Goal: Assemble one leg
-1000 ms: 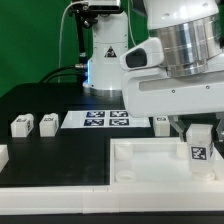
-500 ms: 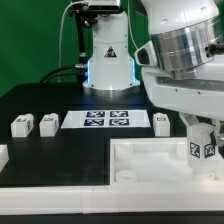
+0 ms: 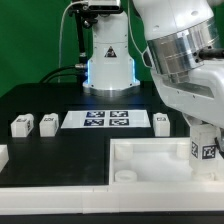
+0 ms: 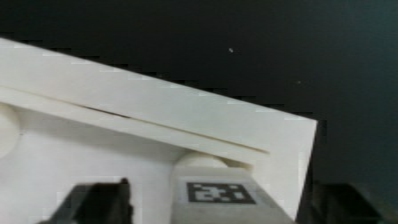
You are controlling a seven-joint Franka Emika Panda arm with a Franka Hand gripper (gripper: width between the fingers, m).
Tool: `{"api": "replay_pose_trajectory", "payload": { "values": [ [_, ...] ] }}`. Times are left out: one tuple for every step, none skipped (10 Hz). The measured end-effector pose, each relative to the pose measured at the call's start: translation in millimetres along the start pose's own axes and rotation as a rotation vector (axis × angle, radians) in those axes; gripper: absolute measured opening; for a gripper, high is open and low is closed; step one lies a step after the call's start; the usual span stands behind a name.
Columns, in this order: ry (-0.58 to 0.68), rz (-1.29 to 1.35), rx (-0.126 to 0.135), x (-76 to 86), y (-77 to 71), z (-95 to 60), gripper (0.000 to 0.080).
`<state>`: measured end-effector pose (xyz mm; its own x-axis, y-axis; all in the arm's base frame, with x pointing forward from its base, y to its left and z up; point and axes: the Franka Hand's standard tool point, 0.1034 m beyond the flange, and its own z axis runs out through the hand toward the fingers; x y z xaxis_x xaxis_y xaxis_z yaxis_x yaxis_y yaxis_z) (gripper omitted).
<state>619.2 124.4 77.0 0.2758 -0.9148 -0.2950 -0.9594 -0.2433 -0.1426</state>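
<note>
My gripper is at the exterior view's right, shut on the leg, a small white block with a black-and-white tag. It holds the leg upright over the near right corner of the large white panel. In the wrist view the tagged leg sits between my two dark fingers, above the panel and close to a round corner socket. Whether the leg's lower end touches the socket is hidden.
Three more white leg blocks lie on the black table: two at the exterior view's left and one by the arm. The marker board lies between them. A white part shows at the left edge.
My wrist has turned and shifted slightly to the exterior view's right. The leg turned with it, so its tagged faces show at a different angle.
</note>
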Motion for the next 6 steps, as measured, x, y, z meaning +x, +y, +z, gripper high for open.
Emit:
{"api": "replay_pose_trajectory", "payload": {
  "values": [
    [0.0, -0.005, 0.0, -0.1, 0.0, 0.1, 0.0611],
    [0.0, -0.187, -0.037, -1.3, 4.0, 0.5, 0.0638],
    [0.0, -0.352, -0.072, -3.6, 3.9, -1.8, 0.0638],
    [0.004, -0.424, -0.06, -1.8, 2.0, -1.7, 0.0647],
    [0.001, -0.528, -0.061, -1.3, 2.4, -1.5, 0.0647],
    [-0.001, -0.607, -0.062, -1.4, 2.4, -1.4, 0.0649]
  ]
}}
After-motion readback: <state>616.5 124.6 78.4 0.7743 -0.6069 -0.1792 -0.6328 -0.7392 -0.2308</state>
